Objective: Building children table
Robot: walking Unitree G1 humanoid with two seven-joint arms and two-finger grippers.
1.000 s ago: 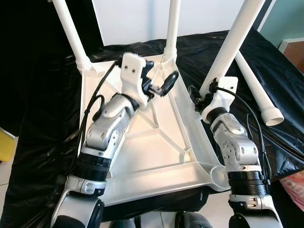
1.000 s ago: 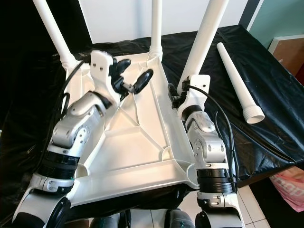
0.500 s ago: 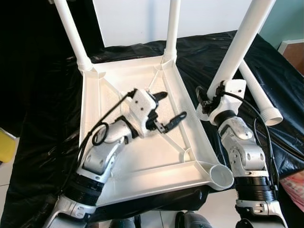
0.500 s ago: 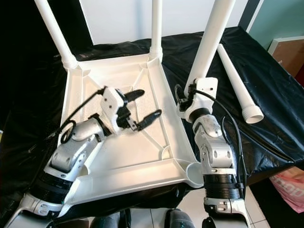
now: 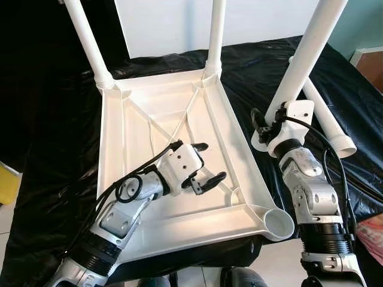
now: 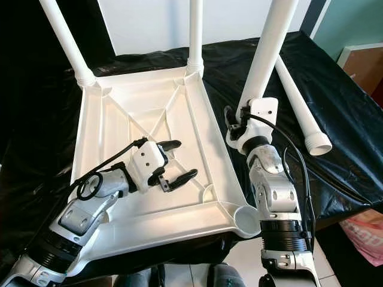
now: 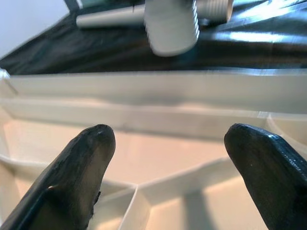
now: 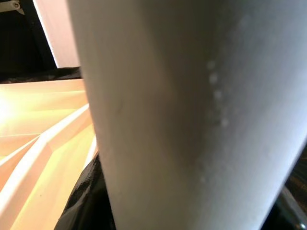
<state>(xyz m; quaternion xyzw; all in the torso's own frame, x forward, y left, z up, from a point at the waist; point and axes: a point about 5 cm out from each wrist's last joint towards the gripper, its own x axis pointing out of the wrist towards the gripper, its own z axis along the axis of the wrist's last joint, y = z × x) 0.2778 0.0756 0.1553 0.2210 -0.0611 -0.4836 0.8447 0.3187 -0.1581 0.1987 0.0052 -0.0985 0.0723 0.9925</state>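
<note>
Pulled back from the far corner, the left claw point(image 5: 202, 162) hovers wide over the upturned white plastic tabletop point(image 5: 125, 137) — the right claw point(image 5: 264, 124) grips a white tubular leg point(image 5: 302, 63), unseated.

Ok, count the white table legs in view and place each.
4: far-left leg and far-right leg stand in corner sockets, held leg is in the right gripper, loose leg lies on the black sheet.

Three white legs point(image 5: 213, 33) run off the frame's upper edge. The right gripper point(image 5: 267, 127) is pressed against the held leg point(image 5: 302, 63), its fingers showing at either side of it. The threaded leg end point(image 7: 172, 24) appears blurred at top centre.
</note>
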